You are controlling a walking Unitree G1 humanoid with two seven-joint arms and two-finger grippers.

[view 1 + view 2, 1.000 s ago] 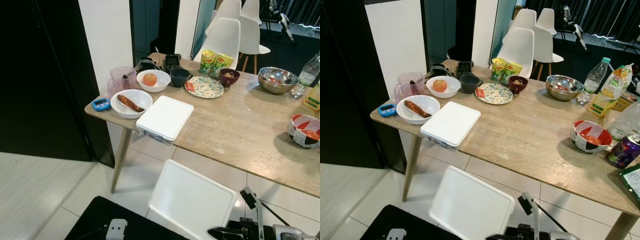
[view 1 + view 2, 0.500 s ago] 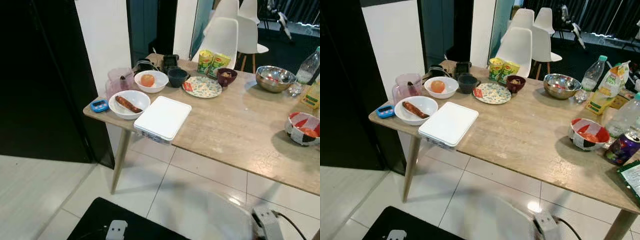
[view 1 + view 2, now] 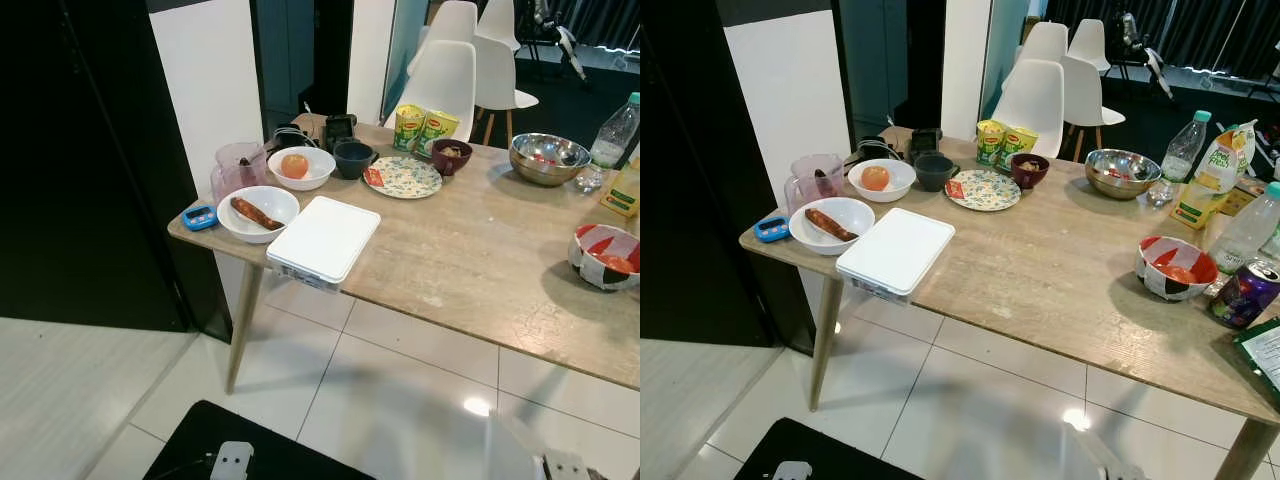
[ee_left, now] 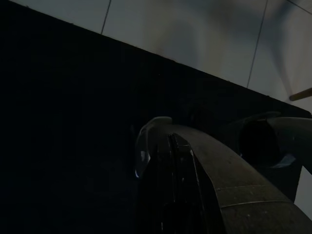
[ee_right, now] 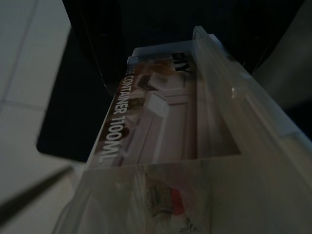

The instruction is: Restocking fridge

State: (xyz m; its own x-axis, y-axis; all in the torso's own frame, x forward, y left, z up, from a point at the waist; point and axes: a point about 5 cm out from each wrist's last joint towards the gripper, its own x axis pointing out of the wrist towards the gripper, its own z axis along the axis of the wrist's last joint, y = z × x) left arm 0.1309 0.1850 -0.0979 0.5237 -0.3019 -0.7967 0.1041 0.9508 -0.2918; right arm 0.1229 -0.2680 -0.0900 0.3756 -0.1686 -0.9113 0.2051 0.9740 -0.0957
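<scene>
My right gripper (image 5: pixel 180 53) is shut on a clear plastic container (image 5: pixel 165 146) with a label reading "CONTAINER 1100ML", held low over the floor. A blurred trace of it shows at the lower right edge of the left eye view. A similar white-lidded container (image 3: pixel 323 240) lies on the wooden table (image 3: pixel 480 260) near its front edge. Beside it stand a white bowl with a sausage (image 3: pixel 258 212) and a white bowl with an orange fruit (image 3: pixel 300 166). In the dark left wrist view my left gripper (image 4: pixel 170 146) hangs idle over a black mat, fingers together.
Also on the table: a pink jug (image 3: pixel 238 170), blue timer (image 3: pixel 200 215), dark cup (image 3: pixel 352 158), patterned plate (image 3: pixel 404 176), steel bowl (image 3: pixel 546 158), red-and-white bowl (image 3: pixel 607 256), juice carton (image 3: pixel 1210 190) and purple can (image 3: pixel 1247 293). A tall black unit (image 3: pixel 90 160) stands left. White chairs (image 3: pixel 450 70) stand behind.
The white container in my right gripper has dropped from the lower middle of the head views to below the frame edge. The things on the table have stayed in place.
</scene>
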